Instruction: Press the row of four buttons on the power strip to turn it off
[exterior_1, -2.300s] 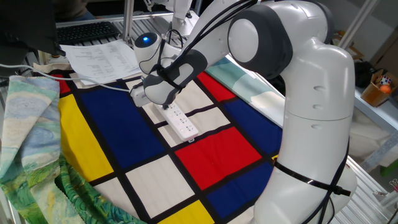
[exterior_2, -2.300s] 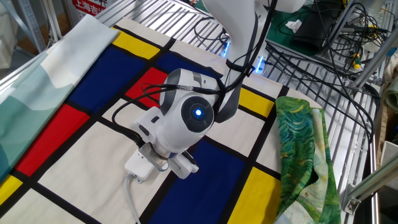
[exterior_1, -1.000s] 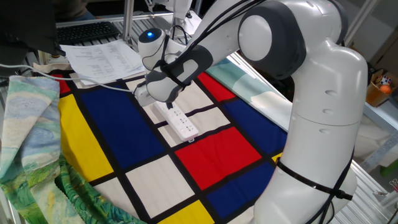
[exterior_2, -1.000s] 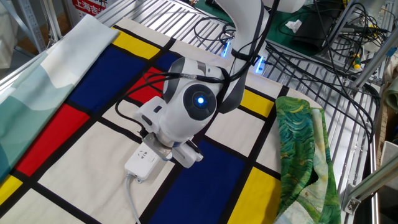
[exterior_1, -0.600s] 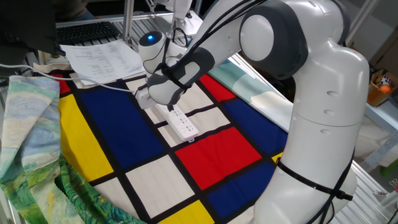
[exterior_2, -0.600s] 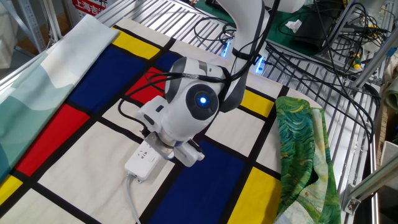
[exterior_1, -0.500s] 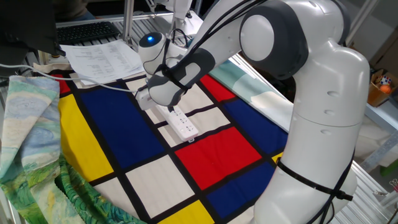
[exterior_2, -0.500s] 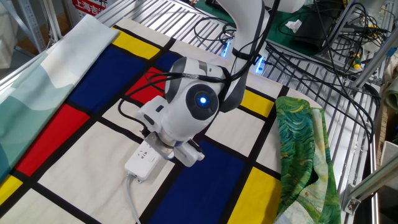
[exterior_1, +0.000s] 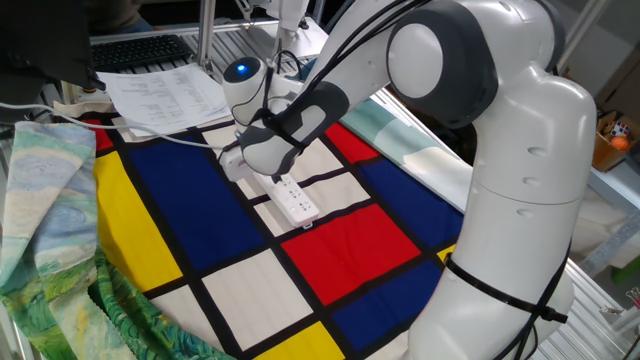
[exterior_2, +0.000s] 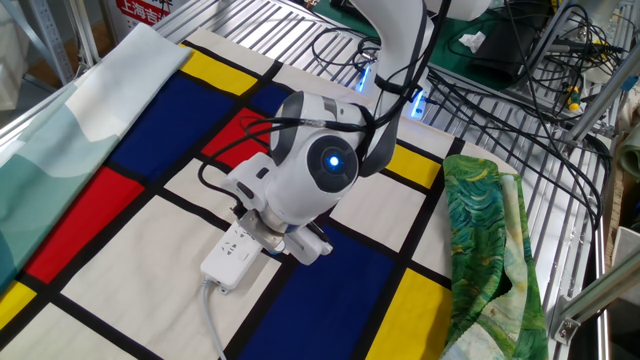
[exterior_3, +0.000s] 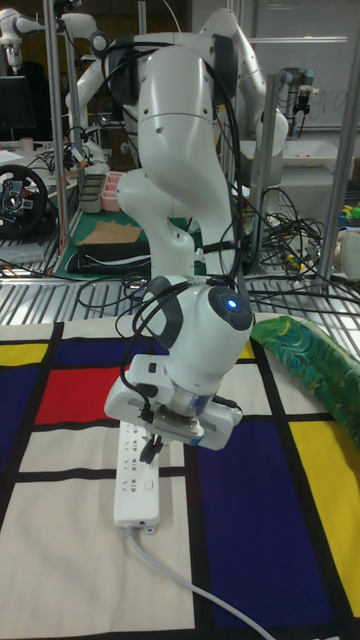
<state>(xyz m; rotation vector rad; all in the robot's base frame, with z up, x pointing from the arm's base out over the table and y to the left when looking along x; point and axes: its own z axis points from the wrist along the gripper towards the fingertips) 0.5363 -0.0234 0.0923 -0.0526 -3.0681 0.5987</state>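
Note:
The white power strip (exterior_1: 297, 203) lies slantwise on the checked cloth, its cable end toward the papers. In the tall fixed view the power strip (exterior_3: 137, 487) shows small dark marks along its top; I cannot pick out the four buttons one by one. My gripper (exterior_3: 152, 446) points down at a slant over the strip's far half, a dark fingertip right at its top face. In one fixed view the gripper (exterior_1: 273, 177) is just above the strip. In the other fixed view the wrist hides the gripper (exterior_2: 273, 238) and most of the power strip (exterior_2: 230, 257). No view shows the gap between the fingertips.
The strip's white cable (exterior_3: 195, 593) trails off toward the cloth's edge. A stack of papers (exterior_1: 165, 93) and a keyboard (exterior_1: 138, 49) lie behind the cloth. Green patterned fabric (exterior_1: 45, 225) is bunched along one side, and loose cables (exterior_2: 520, 100) cover the wire shelf beyond.
The gripper has slid along the strip away from its cable end, uncovering more of that end. Over the last half second it shifted only slightly. The strip has stayed put.

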